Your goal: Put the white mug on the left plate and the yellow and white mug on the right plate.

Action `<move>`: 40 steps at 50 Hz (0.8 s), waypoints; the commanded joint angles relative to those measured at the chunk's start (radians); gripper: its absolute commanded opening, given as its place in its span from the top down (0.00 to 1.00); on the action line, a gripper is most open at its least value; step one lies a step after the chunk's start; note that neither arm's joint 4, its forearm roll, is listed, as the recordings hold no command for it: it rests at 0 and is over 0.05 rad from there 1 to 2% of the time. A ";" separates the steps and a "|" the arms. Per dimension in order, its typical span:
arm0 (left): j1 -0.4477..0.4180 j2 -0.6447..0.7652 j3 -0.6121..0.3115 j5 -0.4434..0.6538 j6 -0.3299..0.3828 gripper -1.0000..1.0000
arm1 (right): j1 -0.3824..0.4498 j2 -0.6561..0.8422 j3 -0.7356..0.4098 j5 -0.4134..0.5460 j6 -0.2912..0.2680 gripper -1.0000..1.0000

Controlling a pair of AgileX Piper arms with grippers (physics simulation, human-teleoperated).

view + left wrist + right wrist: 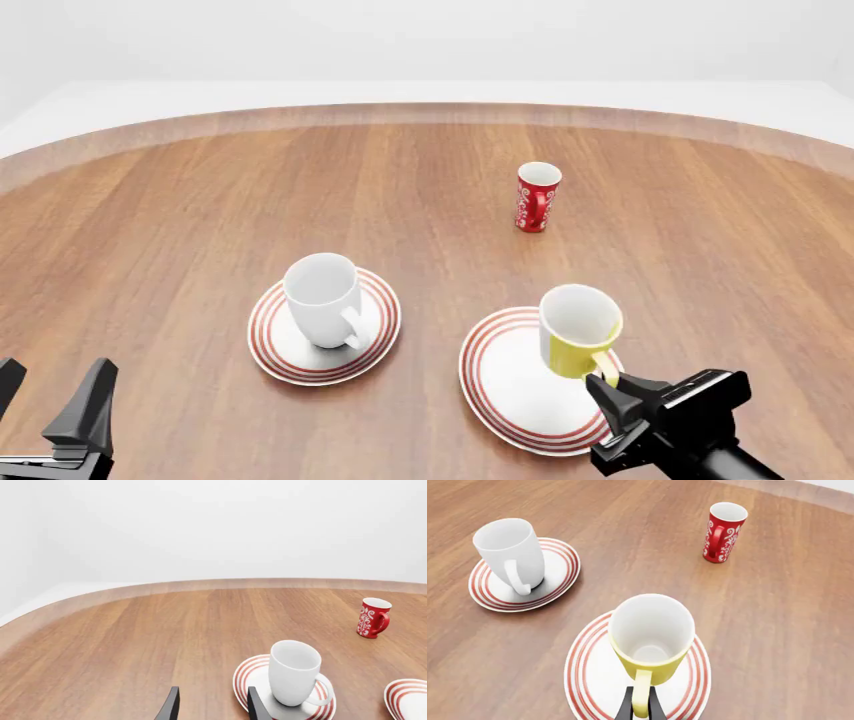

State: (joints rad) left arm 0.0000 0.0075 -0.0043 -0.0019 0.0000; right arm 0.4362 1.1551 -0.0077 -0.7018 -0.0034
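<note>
The white mug (324, 298) stands upright on the left plate (274, 355), handle toward the near side; the left wrist view shows the white mug (293, 672) on the left plate (243, 677) too. My left gripper (47, 400) (212, 710) is open and empty, well short of that plate at the near left. The yellow and white mug (581, 330) (650, 635) leans slightly over the right plate (507, 400) (590, 680). My right gripper (609, 382) (640, 707) is shut on its yellow handle. Whether the mug's base touches the plate I cannot tell.
A slim red mug (537, 197) (724, 532) (372, 618) with white marks stands upright beyond the plates, toward the far right. The wooden table's curved far edge (427, 112) runs behind it.
</note>
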 commanded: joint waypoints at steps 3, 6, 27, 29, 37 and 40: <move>0.000 0.000 0.000 0.000 0.000 0.00 | 0.003 0.039 0.006 -0.028 0.006 1.00; 0.000 0.000 0.000 0.000 0.000 0.00 | 0.008 0.048 0.007 -0.032 0.007 1.00; 0.000 0.000 0.000 0.000 0.000 0.00 | 0.020 0.167 0.007 -0.118 0.011 1.00; 0.000 0.000 0.000 0.000 0.000 0.00 | 0.023 0.190 0.006 -0.135 0.011 1.00; 0.000 0.000 0.000 0.000 0.000 0.00 | 0.022 0.203 0.007 -0.139 0.014 1.00; 0.000 0.000 0.000 0.000 0.000 0.00 | 0.021 0.223 0.007 -0.156 0.015 1.00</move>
State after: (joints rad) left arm 0.0000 0.0075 -0.0043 -0.0019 0.0000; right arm 0.4563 1.3372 0.0000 -0.8266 0.0033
